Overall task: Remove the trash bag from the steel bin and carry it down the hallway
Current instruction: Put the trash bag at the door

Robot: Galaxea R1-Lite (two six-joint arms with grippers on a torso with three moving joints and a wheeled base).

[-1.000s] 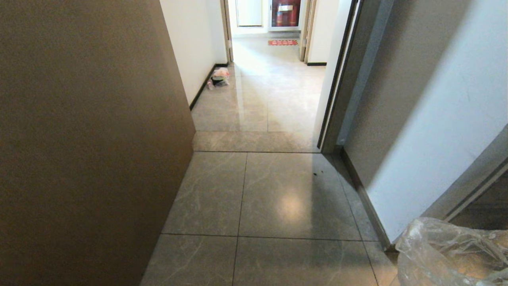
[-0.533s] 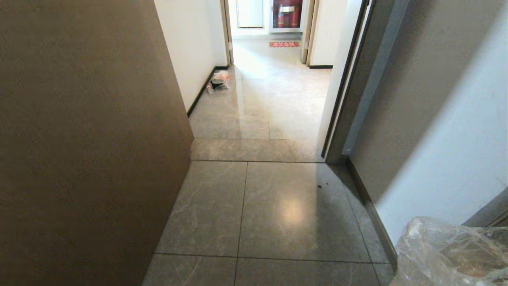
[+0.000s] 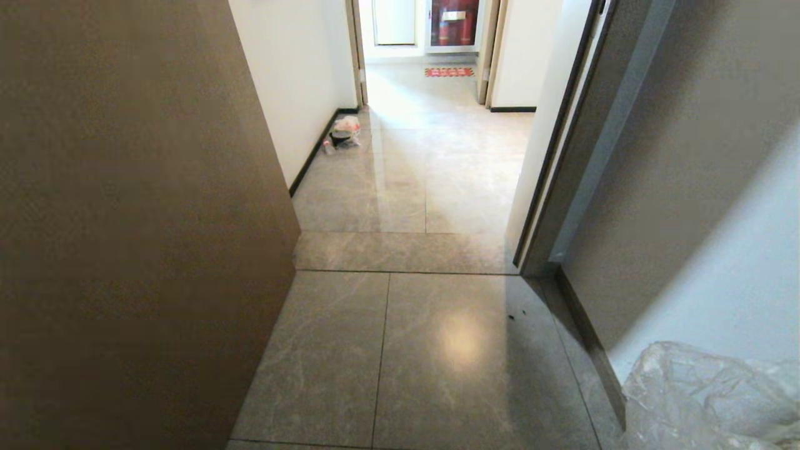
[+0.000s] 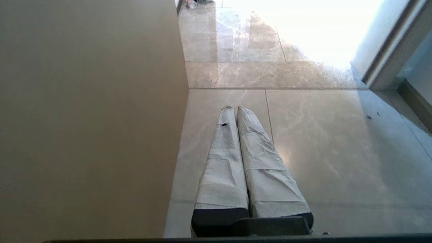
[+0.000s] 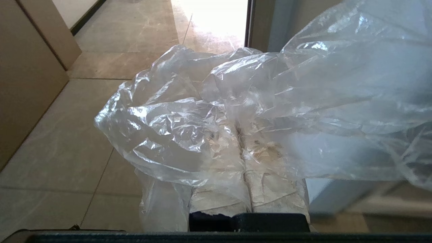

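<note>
- The right gripper (image 5: 241, 135), wrapped fingers pinched together, holds the thin, clear, crinkled plastic trash bag (image 5: 270, 101), draped over it.
- The left gripper (image 4: 235, 108) is closed and empty.
- Carrying step: next, steering through the doorway into the glossy grey-tiled hallway (image 3: 431, 162).

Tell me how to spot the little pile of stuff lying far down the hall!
Look through the open doorway into the hallway, with its shiny pale tiles. Follow the white wall on the left along its thin black baseboard, almost to the next doorframe. There, on the floor against the wall, sits the small pink-white bag with something dark beneath it; unlike the flat red mat farther on, it is a lumpy heap.
</note>
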